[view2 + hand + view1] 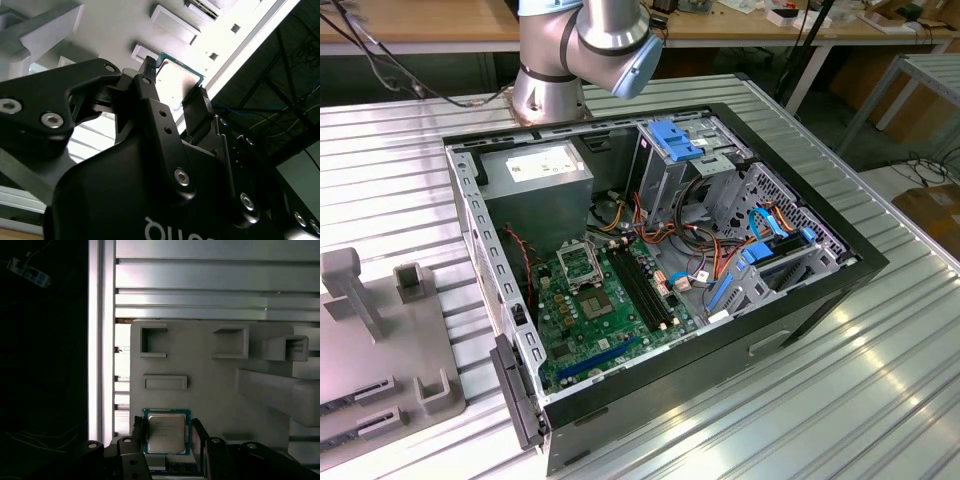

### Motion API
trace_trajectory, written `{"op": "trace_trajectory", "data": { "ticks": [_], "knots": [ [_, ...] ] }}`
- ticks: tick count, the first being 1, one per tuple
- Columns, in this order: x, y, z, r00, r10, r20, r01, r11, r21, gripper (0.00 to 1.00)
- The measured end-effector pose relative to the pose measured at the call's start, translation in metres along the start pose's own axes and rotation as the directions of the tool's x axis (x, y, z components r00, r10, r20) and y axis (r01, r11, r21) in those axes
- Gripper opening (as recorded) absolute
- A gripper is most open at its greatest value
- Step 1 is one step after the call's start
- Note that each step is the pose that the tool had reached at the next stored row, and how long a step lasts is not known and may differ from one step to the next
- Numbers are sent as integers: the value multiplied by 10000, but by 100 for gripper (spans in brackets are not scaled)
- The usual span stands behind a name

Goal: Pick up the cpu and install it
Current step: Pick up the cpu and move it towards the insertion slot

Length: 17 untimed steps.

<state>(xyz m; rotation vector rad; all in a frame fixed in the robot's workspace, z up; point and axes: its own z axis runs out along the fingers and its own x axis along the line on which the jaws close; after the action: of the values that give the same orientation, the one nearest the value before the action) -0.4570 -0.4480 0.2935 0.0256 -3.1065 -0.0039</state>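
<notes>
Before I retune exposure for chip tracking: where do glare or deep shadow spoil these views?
First wrist view: the cpu is evenly lit, no glare, but beyond the table edge all is near black. Second wrist view: strong backlight washes out the cpu's top and leaves the gripper a dark mass. Exterior view: bright streaks on the ribbed table; the case interior is readable.

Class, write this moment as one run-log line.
gripper: fingers shut on cpu | place: over grey tray | install: not done
</notes>
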Motion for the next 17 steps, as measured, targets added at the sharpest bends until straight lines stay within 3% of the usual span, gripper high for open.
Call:
{"op": "trace_trajectory", "data": {
  "ticks": [17],
  "knots": [
    [3,0,-75,10000,0,-5,0,10000,2,47]
  ]
}}
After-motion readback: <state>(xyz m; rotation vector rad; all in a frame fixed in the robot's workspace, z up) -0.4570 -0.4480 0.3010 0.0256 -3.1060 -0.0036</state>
